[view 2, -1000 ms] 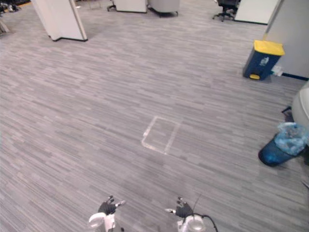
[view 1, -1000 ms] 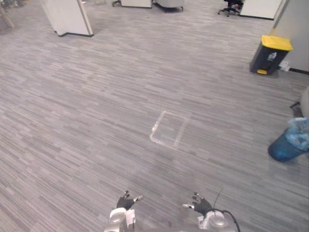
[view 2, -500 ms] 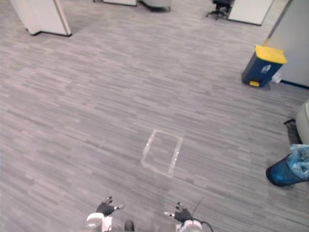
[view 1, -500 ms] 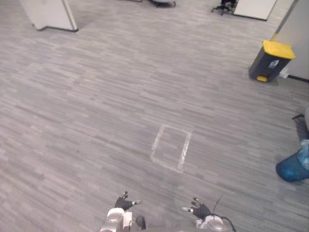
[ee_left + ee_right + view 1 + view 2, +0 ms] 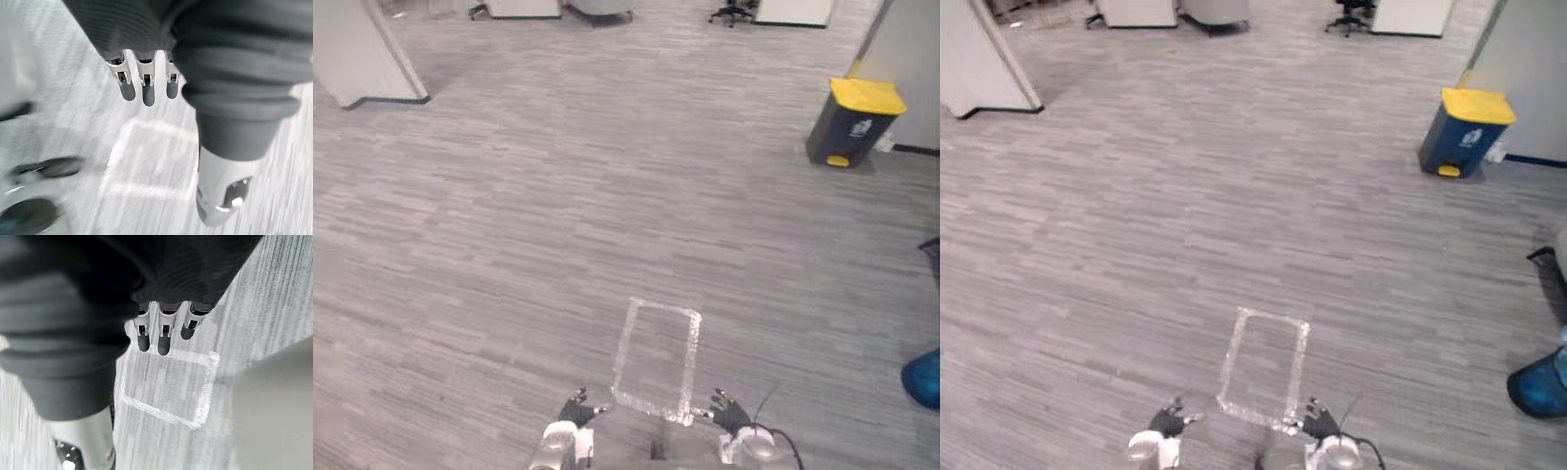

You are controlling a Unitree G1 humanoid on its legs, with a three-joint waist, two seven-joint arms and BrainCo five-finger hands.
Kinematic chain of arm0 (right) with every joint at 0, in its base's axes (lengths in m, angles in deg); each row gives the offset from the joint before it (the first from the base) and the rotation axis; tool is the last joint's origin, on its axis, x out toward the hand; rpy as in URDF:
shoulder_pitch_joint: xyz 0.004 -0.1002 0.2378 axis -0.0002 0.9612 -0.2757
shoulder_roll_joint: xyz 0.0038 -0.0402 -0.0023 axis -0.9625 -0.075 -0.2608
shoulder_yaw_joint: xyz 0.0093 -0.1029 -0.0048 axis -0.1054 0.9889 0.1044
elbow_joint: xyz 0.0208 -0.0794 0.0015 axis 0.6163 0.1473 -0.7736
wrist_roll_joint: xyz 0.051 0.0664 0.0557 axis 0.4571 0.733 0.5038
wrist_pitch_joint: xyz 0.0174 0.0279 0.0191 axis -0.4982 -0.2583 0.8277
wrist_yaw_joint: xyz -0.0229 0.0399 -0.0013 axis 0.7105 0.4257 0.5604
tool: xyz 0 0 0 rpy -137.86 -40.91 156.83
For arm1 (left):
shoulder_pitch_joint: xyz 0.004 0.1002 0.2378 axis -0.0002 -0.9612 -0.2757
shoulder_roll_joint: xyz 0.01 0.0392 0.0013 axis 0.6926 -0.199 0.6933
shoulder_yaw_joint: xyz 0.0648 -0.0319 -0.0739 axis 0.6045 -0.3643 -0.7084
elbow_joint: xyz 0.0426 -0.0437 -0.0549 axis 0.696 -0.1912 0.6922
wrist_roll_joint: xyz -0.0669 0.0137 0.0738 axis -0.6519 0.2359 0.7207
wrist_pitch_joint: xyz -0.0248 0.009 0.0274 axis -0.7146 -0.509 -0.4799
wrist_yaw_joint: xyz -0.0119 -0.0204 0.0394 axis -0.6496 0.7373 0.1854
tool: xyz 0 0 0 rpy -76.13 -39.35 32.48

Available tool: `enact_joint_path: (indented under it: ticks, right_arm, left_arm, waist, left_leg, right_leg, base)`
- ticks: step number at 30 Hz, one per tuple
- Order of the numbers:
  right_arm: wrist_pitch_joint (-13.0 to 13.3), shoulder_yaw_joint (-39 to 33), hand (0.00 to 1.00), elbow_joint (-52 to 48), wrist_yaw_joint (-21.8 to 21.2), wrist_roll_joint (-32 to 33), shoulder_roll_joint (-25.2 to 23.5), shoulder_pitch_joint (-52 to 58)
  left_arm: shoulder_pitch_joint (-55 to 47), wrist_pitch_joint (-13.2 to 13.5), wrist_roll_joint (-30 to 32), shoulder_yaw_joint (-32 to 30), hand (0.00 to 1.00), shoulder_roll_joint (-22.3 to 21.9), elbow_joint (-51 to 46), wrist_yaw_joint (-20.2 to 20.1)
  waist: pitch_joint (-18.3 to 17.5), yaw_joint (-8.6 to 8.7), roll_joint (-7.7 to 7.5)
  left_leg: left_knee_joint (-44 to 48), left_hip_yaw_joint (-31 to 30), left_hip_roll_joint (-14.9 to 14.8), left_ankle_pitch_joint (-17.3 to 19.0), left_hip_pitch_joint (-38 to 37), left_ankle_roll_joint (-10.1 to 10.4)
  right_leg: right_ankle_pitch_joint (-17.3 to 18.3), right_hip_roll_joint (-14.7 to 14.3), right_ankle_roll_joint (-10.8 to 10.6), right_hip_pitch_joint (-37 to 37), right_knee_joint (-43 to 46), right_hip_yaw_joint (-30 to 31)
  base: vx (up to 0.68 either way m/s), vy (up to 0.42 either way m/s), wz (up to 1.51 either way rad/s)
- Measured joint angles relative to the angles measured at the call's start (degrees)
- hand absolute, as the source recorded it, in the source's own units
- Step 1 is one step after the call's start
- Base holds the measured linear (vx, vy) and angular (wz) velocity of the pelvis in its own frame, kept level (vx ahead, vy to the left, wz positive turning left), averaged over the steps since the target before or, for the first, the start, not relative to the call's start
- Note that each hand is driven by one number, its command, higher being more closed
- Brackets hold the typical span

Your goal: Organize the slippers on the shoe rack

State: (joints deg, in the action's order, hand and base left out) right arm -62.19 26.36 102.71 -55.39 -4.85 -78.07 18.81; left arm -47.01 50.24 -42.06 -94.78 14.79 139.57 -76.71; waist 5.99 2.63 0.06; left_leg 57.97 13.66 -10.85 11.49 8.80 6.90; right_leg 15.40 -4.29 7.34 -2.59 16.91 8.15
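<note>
Where the right edge cuts the head views, we make out part of one blue rounded thing on the floor and cannot say what it is. One dark shape beyond it is cut off too. At the far edge, one office chair and several white partitions show only in part. We cannot tell where the slippers or the shoe rack are.

Our left hand and right hand hang low over the grey carpet, well apart from each other. In both wrist views the fingers run straight and loose, the right ones likewise, thumbs apart. They hold nothing and touch nothing.

We count two hands, one taped rectangle on the floor between and just ahead of them, and one dark bin with a yellow lid far off to the right.
</note>
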Motion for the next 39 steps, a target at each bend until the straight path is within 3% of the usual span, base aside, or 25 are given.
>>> enact_joint_path:
  ticks: [2,3,4,5,6,7,8,11,12,13,14,16,20,21,22,24,26,28,29,31,32,33,36,38,39]
  right_arm:
    - [-0.37,-0.06,0.0,0.0,0.09,0.03,-0.6,-0.08]
    - [-0.45,-0.08,0.0,-0.01,0.09,0.03,-0.63,-0.08]
    - [-0.69,-0.21,0.0,0.08,0.09,0.01,-0.73,0.1]
    - [-0.58,-0.24,0.0,1.11,0.08,-0.05,-0.52,0.3]
    - [-0.55,-0.22,0.0,1.66,0.08,-0.06,-0.42,0.26]
    - [-0.63,-0.05,0.0,3.46,0.09,-0.33,0.65,0.2]
    - [-0.83,-0.12,0.0,4.59,0.19,-0.37,0.88,0.01]
    - [-0.74,-0.79,0.0,5.39,0.04,-0.35,-0.97,-0.48]
    - [-0.75,-1.49,0.0,5.31,-0.02,-0.5,-1.15,-0.5]
    - [-0.71,-1.97,0.0,5.48,-0.09,-0.48,-0.72,-0.52]
    - [-0.61,-1.89,0.0,5.49,-0.14,-0.48,-0.27,-0.65]
    - [-0.32,-1.9,0.0,4.41,-0.03,-0.43,0.44,-0.77]
    - [0.13,-2.24,0.0,3.53,-0.1,-0.36,0.26,-1.4]
    - [0.14,-2.29,0.0,3.54,-0.09,-0.37,0.15,-1.55]
    - [0.5,-2.81,0.0,3.69,-0.03,-0.3,0.25,-2.03]
    - [0.48,-3.12,0.0,3.9,0.01,-0.32,1.39,-2.21]
    - [0.42,-4.31,0.0,4.19,-0.06,-0.36,1.31,-2.33]
    - [0.17,-4.72,0.0,3.87,0.01,-0.38,1.21,-1.93]
    - [-0.04,-4.28,0.0,3.43,0.02,-0.4,0.93,-1.25]
    - [-0.04,-2.56,0.0,2.46,0.02,-0.41,0.49,-0.45]
    - [-0.07,-2.15,0.0,2.22,0.02,-0.42,0.42,-0.41]
    - [-0.21,-2.16,0.0,2.24,0.09,-0.43,0.7,-0.72]
    - [-0.7,-2.16,0.0,2.06,0.12,-0.37,0.34,-0.18]
    - [-0.73,-2.23,0.0,2.03,0.13,-0.36,-0.06,-0.17]
    - [-0.69,-2.25,0.0,2.15,0.13,-0.37,-0.13,-0.26]
  left_arm:
    - [-0.22,0.19,-0.59,-0.24,0.0,-0.1,-0.65,0.14]
    - [-0.18,0.21,-0.75,-0.15,0.0,-0.16,-0.67,0.14]
    - [0.13,0.48,-1.14,0.58,0.0,-0.24,-0.72,0.21]
    - [0.25,0.99,-1.16,2.12,0.0,-0.18,-0.48,0.29]
    - [0.25,1.09,-1.15,2.55,0.0,-0.16,-0.36,0.31]
    - [0.11,1.37,-1.16,4.48,0.0,-0.2,0.68,0.31]
    - [0.25,1.31,-1.19,4.84,0.0,-0.09,1.17,0.28]
    - [1.62,0.99,-1.28,6.17,0.0,3.37,4.45,0.95]
    - [1.86,0.76,-1.18,6.39,0.0,4.04,5.17,1.05]
    - [1.83,0.73,-1.02,6.44,0.0,4.33,5.34,1.28]
    - [1.84,0.67,-1.02,6.44,0.0,4.33,5.6,1.31]
    - [1.83,0.23,-1.05,7.2,0.0,4.57,6.33,1.35]
    - [3.7,0.2,-1.05,7.34,0.0,5.0,6.27,1.26]
    - [4.13,0.17,-1.04,7.36,0.0,5.08,6.35,1.19]
    - [4.06,0.0,-1.01,7.36,0.0,4.64,6.88,1.14]
    - [3.55,0.04,-1.01,7.65,0.0,3.74,6.91,0.89]
    - [3.79,-0.2,-0.92,8.47,0.0,3.33,7.08,0.74]
    - [3.32,-0.23,-0.92,6.76,0.0,2.08,6.84,0.72]
    - [3.47,-0.14,-0.92,4.0,0.0,0.73,4.7,0.7]
    - [2.64,-0.06,-0.91,2.68,0.0,-0.24,2.84,0.68]
    - [2.06,0.12,-0.91,2.17,0.0,-0.63,2.21,0.62]
    - [1.74,0.07,-0.92,1.71,0.0,-0.69,1.88,0.06]
    - [1.06,0.2,-0.94,0.3,0.0,-0.77,0.41,0.08]
    - [1.15,0.23,-0.94,0.24,0.0,-0.76,0.52,0.08]
    - [1.12,0.25,-0.94,0.81,0.0,-0.72,0.64,0.07]
  waist:
    - [0.06,-0.98,-0.48]
    - [0.08,-0.98,-0.52]
    - [-0.12,-1.37,-0.89]
    - [-0.3,-1.69,-0.85]
    - [-0.34,-1.73,-0.69]
    - [-1.61,-2.21,0.75]
    - [-2.29,-2.38,0.58]
    - [-3.3,-0.78,-2.46]
    - [-3.06,-0.69,-2.68]
    - [-2.32,-0.82,-1.44]
    - [-1.91,-1.04,-0.89]
    - [-2.1,-0.94,0.78]
    - [-2.04,0.33,0.68]
    - [-2.07,0.4,0.41]
    - [-1.51,0.84,1.62]
    - [-1.32,0.72,3.02]
    - [-0.73,0.84,3.14]
    - [-0.57,0.87,2.78]
    - [-0.09,0.71,2.02]
    - [-0.07,-0.22,1.42]
    - [-0.13,-0.9,1.28]
    - [0.07,-1.21,1.95]
    - [0.06,-2.29,0.86]
    - [0.26,-2.42,0.19]
    - [0.2,-2.63,0.09]
  left_leg:
    - [-12.44,1.73,0.1,3.17,3.01,-2.9]
    - [-14.84,1.14,0.54,3.16,3.54,-2.92]
    - [-25.04,-3.95,3.13,2.78,5.42,-2.66]
    - [-34.63,-12.31,5.8,1.33,6.26,-1.38]
    - [-36.98,-14.42,6.09,0.67,6.39,-1.04]
    - [-42.07,-19.27,6.04,-5.52,7.13,2.24]
    - [-41.13,-18.49,6.58,-7.02,7.21,1.62]
    - [-39.77,-11.17,7.77,-4.21,5.19,-1.99]
    - [-40.59,-8.12,7.63,-3.61,2.15,-3.02]
    - [-42.79,-5.68,6.85,-3.05,-2.61,-3.98]
    - [-44.01,-4.65,6.3,-2.79,-4.95,-4.41]
    - [-50.5,-1.06,5.65,-2.76,-12.2,-4.46]
    - [-53.62,1.22,5.67,-2.41,-13.97,-5.04]
    - [-53.75,1.79,5.93,-2.26,-14.29,-4.83]
    - [-53.73,2.29,5.31,-1.46,-15.64,-3.69]
    - [-53.95,3.12,4.53,-1.98,-16.39,-3.79]
    - [-54.16,3.03,4.46,-4.12,-19.28,-2.93]
    - [-46.56,3.06,3.71,-4.86,-19.13,-2.05]
    - [-30.21,2.81,1.66,-6.03,-14.05,-0.32]
    - [-13.79,1.35,-0.8,-7.05,-6.38,0.72]
    - [-8.49,1.3,-1.37,-5.43,-3.9,0.09]
    - [-4.61,1.46,-2.68,-2.16,-0.65,-1.31]
    - [-11.13,3.13,-1.91,2.43,3.2,-2.61]
    - [-24.38,-0.23,1.61,2.98,3.28,-2.53]
    - [-33.35,-5.81,4.91,2.29,3.18,-2.12]
  right_leg:
    - [0.33,2.1,0.04,-4.92,-2.72,7.23]
    - [0.39,2.53,0.04,-5.53,-3.17,8.19]
    - [1.21,4.4,-0.68,-6.37,-3.93,11.78]
    - [2.57,5.67,-1.96,-6.45,-4.14,15.76]
    - [2.88,5.8,-2.31,-6.44,-4.14,16.61]
    - [4.45,5.79,-4.46,-5.53,-3.3,20.45]
    - [4.94,6.48,-5.24,-5.22,-2.25,21.63]
    - [1.45,8.15,-8.51,-0.42,6.58,23.28]
    - [-1.69,7.31,-10.33,1.4,11.52,24.14]
    - [-3.46,5.71,-11.8,2.97,17.76,23.38]
    - [-2.62,4.89,-12.31,3.76,20.14,22.36]
    - [2.41,3.8,-9.89,10.95,25.7,11.01]
    - [4.31,0.97,-9.19,17.94,16.86,2.51]
    - [1.43,1.1,-8.69,18.89,9.88,-0.57]
    - [-5.89,0.56,-4.8,16.36,2.71,-4.69]
    - [-6.25,-0.59,-4.84,15.68,2.0,-4.47]
    - [-5.31,-1.03,-3.57,13.36,2.55,-4.21]
    - [-5.23,-0.71,-3.6,9.38,1.32,-4.34]
    - [-5.15,-0.46,-3.6,5.37,-0.51,-3.69]
    - [-4.09,-0.54,-1.87,3.01,-1.79,-0.91]
    - [-2.7,-0.53,-0.11,2.12,-2.42,1.07]
    - [-2.44,-1.19,-0.17,0.76,-2.79,3.7]
    - [-2.06,0.07,-0.85,-1.97,-4.08,9.58]
    - [-1.29,1.57,-2.21,-2.64,-4.35,13.77]
    - [-0.75,2.42,-3.14,-2.41,-4.39,16.48]
  base:
    - [0.53,0.224,-1.66]
    - [0.52,0.301,-1.73]
    - [0.45,0.314,-1.56]
    - [0.45,0.338,-1.57]
    - [0.47,0.411,-1.69]
    - [0.4,0.388,-1.34]
    - [0.5,0.474,-1.53]
    - [0.46,0.382,-0.95]
    - [0.38,0.316,-1.03]
    - [0.35,0.29,-1.11]
    - [0.36,0.27,-1.32]
    - [0.28,0.184,-1.04]
    - [0.25,0.018,-0.35]
    - [0.3,-0.062,-0.34]
    - [0.32,-0.055,-0.32]
    - [0.38,-0.079,-0.35]
    - [0.32,-0.117,-0.33]
    - [0.26,-0.136,-0.14]
    - [0.22,-0.138,-0.13]
    - [0.15,-0.065,-0.47]
    - [0.13,0.041,-0.98]
    - [0.17,0.09,-1.11]
    - [0.23,0.135,-1.04]
    - [0.18,0.159,-1.15]
    - [0.15,0.195,-1.35]
